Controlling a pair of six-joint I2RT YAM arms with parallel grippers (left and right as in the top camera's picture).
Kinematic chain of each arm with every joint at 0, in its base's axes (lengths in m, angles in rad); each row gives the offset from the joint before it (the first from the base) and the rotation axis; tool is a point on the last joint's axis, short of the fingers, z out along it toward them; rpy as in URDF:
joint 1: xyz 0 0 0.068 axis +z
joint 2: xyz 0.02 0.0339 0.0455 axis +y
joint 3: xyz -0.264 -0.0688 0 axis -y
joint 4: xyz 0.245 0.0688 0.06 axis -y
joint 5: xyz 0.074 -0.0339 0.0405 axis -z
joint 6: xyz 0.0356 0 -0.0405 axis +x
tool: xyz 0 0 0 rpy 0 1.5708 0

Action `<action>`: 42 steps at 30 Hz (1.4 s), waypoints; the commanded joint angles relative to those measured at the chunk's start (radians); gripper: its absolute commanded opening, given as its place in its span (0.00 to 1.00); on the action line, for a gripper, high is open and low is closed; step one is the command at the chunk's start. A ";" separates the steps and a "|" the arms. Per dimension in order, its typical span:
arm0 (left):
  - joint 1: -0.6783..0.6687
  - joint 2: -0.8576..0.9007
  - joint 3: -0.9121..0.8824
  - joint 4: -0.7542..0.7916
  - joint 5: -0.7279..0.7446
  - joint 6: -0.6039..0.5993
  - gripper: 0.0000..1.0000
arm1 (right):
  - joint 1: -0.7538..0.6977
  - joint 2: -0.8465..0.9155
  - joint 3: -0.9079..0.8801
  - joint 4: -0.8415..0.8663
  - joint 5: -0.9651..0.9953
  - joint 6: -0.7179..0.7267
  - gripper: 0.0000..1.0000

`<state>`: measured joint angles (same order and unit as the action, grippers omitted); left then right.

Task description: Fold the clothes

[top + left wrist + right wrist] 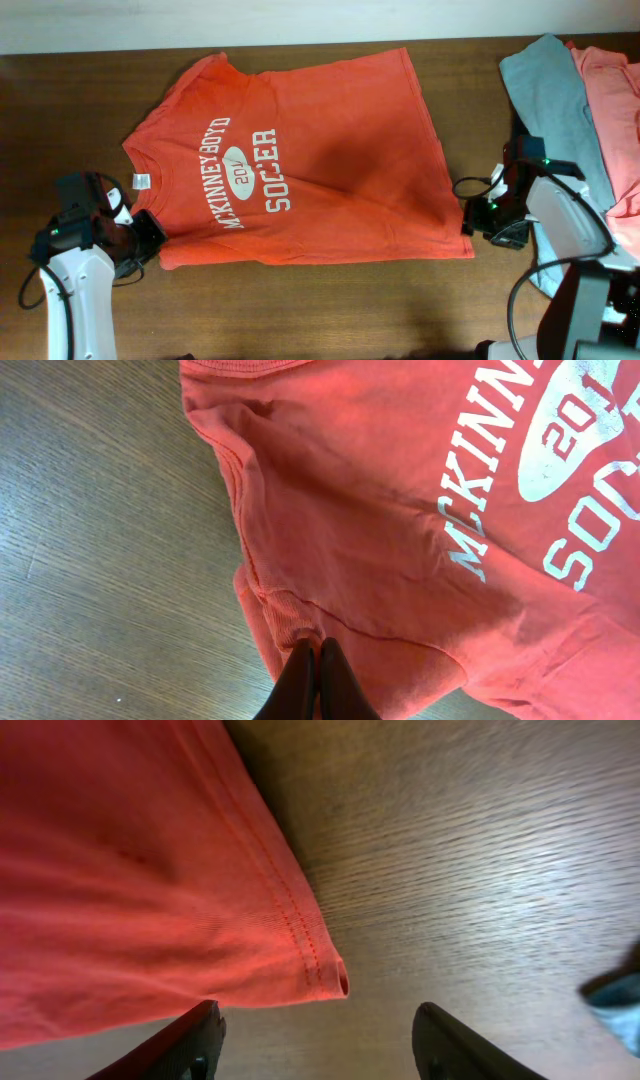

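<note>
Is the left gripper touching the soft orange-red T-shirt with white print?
Touching. Left wrist view: the left gripper, fingers shut, pinches the sleeve hem of the soft orange-red T-shirt.

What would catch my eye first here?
A big orange-red T-shirt with white soccer lettering lies spread across the middle of the wooden table. The left arm pinches its sleeve with jaws shut, while the right arm holds open jaws at the hem corner; a grey shirt and a pink shirt sit far right.
</note>
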<state>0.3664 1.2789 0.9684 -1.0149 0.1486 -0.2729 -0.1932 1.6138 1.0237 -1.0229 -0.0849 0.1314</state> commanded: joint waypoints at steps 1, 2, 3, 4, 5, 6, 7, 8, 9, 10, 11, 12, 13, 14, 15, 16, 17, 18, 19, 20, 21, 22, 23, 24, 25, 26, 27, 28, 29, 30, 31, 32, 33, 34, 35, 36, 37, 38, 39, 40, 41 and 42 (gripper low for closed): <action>0.005 -0.004 0.008 -0.004 -0.015 0.017 0.00 | -0.005 0.035 -0.048 0.036 -0.029 0.008 0.66; 0.005 -0.004 0.008 -0.004 -0.015 0.017 0.00 | -0.005 0.044 -0.058 0.045 -0.045 0.008 0.65; 0.005 -0.004 0.008 -0.004 -0.015 0.017 0.00 | -0.005 0.060 -0.071 0.059 -0.065 0.008 0.66; 0.005 -0.004 0.008 -0.004 -0.015 0.016 0.00 | -0.005 0.068 -0.076 0.063 -0.066 0.008 0.66; 0.005 -0.004 0.008 -0.004 -0.015 0.016 0.00 | -0.004 0.077 -0.079 0.067 -0.066 0.008 0.65; 0.005 -0.004 0.008 -0.004 -0.015 0.017 0.00 | -0.003 0.095 -0.083 0.074 -0.066 0.008 0.65; 0.005 -0.004 0.008 -0.004 -0.015 0.017 0.00 | -0.003 0.102 -0.083 0.074 -0.070 0.008 0.65; 0.005 -0.004 0.008 -0.004 -0.015 0.017 0.00 | -0.003 0.111 -0.083 0.078 -0.072 0.008 0.65; 0.005 -0.004 0.008 -0.004 -0.015 0.017 0.00 | -0.003 0.115 -0.083 0.079 -0.078 0.008 0.65; 0.005 -0.004 0.007 -0.004 -0.015 0.017 0.00 | -0.003 0.124 -0.083 0.086 -0.080 0.008 0.65; 0.005 -0.004 0.007 -0.004 -0.015 0.017 0.00 | -0.003 0.130 -0.083 0.090 -0.088 0.008 0.65; 0.005 -0.004 0.007 -0.004 -0.015 0.017 0.00 | -0.003 0.138 -0.083 0.096 -0.089 0.008 0.65; 0.005 -0.004 0.006 -0.004 -0.015 0.017 0.00 | -0.003 0.145 -0.084 0.097 -0.092 0.008 0.65; 0.005 -0.004 0.006 -0.004 -0.015 0.017 0.00 | -0.003 0.151 -0.084 0.098 -0.092 0.008 0.65; 0.005 -0.004 0.005 -0.004 -0.015 0.017 0.00 | -0.003 0.160 -0.084 0.099 -0.096 0.008 0.64; 0.005 -0.004 0.002 -0.003 -0.015 0.017 0.00 | -0.003 0.164 -0.084 0.100 -0.096 0.008 0.61; 0.005 -0.004 0.000 -0.003 -0.015 0.017 0.00 | -0.003 0.167 -0.084 0.100 -0.096 0.008 0.58; 0.005 -0.004 -0.002 -0.003 -0.015 0.017 0.00 | -0.003 0.167 -0.084 0.100 -0.097 0.008 0.55; 0.005 -0.004 -0.004 -0.004 -0.015 0.017 0.00 | -0.003 0.167 -0.084 0.103 -0.097 0.008 0.53; 0.005 -0.004 -0.004 -0.004 -0.015 0.017 0.00 | -0.003 0.167 -0.084 0.104 -0.100 0.008 0.50; 0.005 -0.004 -0.005 -0.004 -0.015 0.017 0.00 | -0.003 0.167 -0.084 0.104 -0.104 0.008 0.47; 0.005 -0.004 -0.005 -0.004 -0.015 0.017 0.00 | -0.003 0.167 -0.084 0.104 -0.113 0.008 0.39; 0.005 -0.004 -0.005 -0.004 -0.015 0.017 0.00 | -0.003 0.167 -0.084 0.104 -0.123 0.008 0.36; 0.005 -0.004 -0.005 -0.004 -0.015 0.017 0.00 | -0.003 0.167 -0.084 0.103 -0.132 0.008 0.28; 0.005 -0.004 -0.005 -0.004 -0.015 0.017 0.00 | -0.003 0.167 -0.084 0.103 -0.138 0.008 0.22; 0.005 -0.004 -0.005 -0.004 -0.015 0.017 0.00 | -0.003 0.167 -0.084 0.104 -0.145 0.008 0.09; 0.005 -0.004 -0.005 -0.004 -0.015 0.017 0.00 | -0.003 0.167 -0.084 0.104 -0.145 0.008 0.04; 0.005 -0.004 -0.005 -0.004 -0.015 0.017 0.00 | -0.003 0.167 -0.084 0.103 -0.145 0.008 0.04; 0.005 -0.004 -0.005 -0.004 -0.018 0.017 0.00 | -0.003 0.167 -0.083 0.101 -0.145 0.008 0.04; 0.005 -0.004 -0.005 -0.004 -0.022 0.017 0.00 | -0.004 0.167 -0.083 0.098 -0.143 0.008 0.04; 0.005 -0.004 -0.005 -0.005 -0.024 0.017 0.00 | -0.004 0.167 -0.082 0.095 -0.140 0.008 0.04; 0.005 -0.004 -0.005 -0.008 -0.025 0.017 0.00 | -0.005 0.165 -0.077 0.083 -0.139 0.008 0.04; 0.005 -0.004 -0.005 -0.012 -0.025 0.017 0.00 | -0.006 0.162 -0.069 0.068 -0.139 0.008 0.04; 0.005 -0.004 -0.004 -0.017 -0.024 0.021 0.00 | -0.006 0.156 -0.056 0.047 -0.140 0.008 0.04; 0.005 -0.004 -0.004 -0.023 -0.025 0.032 0.00 | -0.006 0.145 -0.036 0.021 -0.140 0.008 0.04; 0.005 -0.005 -0.002 -0.032 -0.024 0.035 0.00 | -0.006 0.131 -0.014 -0.007 -0.140 0.008 0.04; 0.005 -0.006 0.003 -0.046 -0.023 0.036 0.00 | -0.006 0.116 0.005 -0.028 -0.140 0.008 0.04; 0.005 -0.007 0.013 -0.061 -0.021 0.040 0.00 | -0.006 0.097 0.027 -0.051 -0.140 0.008 0.04; 0.005 -0.009 0.026 -0.075 -0.022 0.046 0.00 | -0.006 0.072 0.052 -0.075 -0.139 0.008 0.04; 0.005 -0.014 0.046 -0.093 -0.022 0.059 0.00 | -0.006 0.034 0.082 -0.101 -0.140 0.008 0.04; 0.005 -0.024 0.065 -0.109 -0.022 0.063 0.00 | -0.006 -0.002 0.107 -0.123 -0.139 0.008 0.04; 0.005 -0.032 0.082 -0.120 -0.022 0.066 0.00 | -0.006 -0.022 0.119 -0.134 -0.139 0.008 0.04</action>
<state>0.3664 1.2789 0.9802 -1.1133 0.1349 -0.2462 -0.1940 1.7111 1.0645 -1.1259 -0.2127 0.1356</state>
